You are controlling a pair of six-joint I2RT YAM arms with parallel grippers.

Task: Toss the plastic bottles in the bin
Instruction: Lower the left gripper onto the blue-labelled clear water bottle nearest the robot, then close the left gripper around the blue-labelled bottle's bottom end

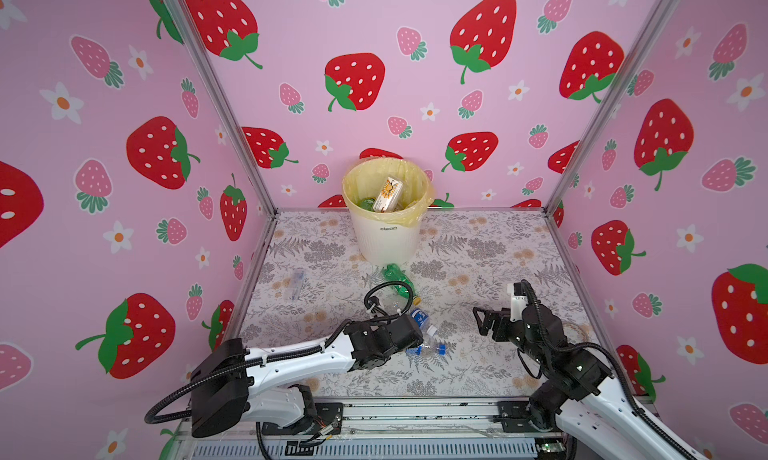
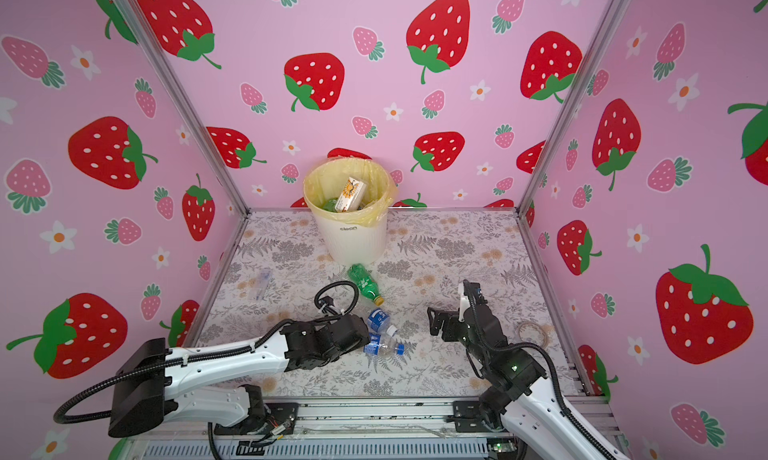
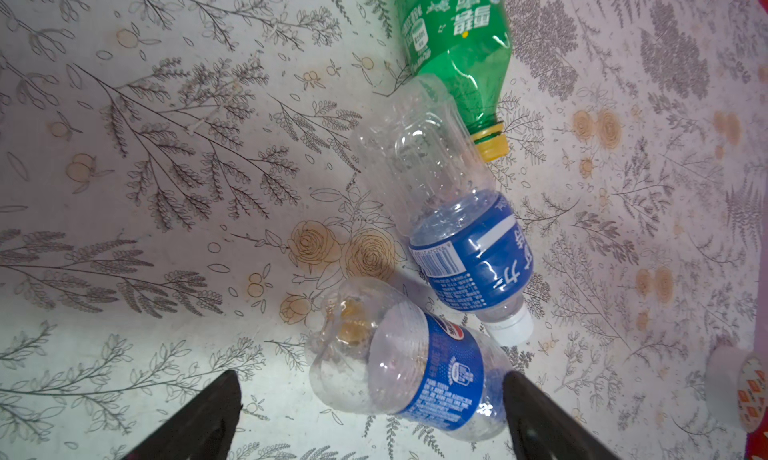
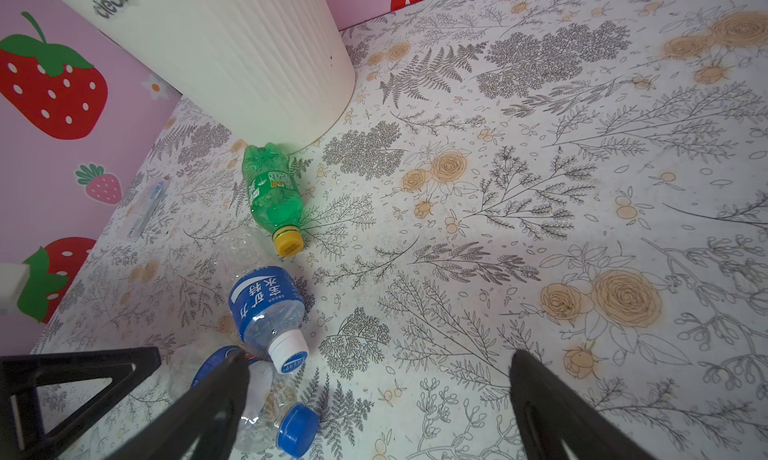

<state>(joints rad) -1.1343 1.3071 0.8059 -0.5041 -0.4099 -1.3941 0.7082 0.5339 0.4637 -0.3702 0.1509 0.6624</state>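
Nearest, in the left wrist view: left gripper [image 3: 372, 381], jaws spread wide, clamping nothing. Between its fingers [image 3: 540, 416], a clear blue-capped bottle [image 3: 399, 366] on its side on the floral table [image 1: 478, 250]; impossible to tell whether the fingers touch it. At about the same depth, right of centre in both top views: right gripper [image 1: 478, 320], likewise wide open and empty, pointing left toward the bottles, over bare table. Just beyond the blue-capped bottle, near the middle of the frame: a white-capped bottle [image 1: 422, 320] with a blue label, lying down close beside it. Farther up the frame, a green bottle [image 1: 397, 277] with a yellow cap, on its side, base close to the foot of the bin [image 1: 388, 241]. At upper centre by the back wall, bin upright, yellow liner [image 1: 419, 212] folded over the rim, a carton [image 1: 387, 194] and something green inside.
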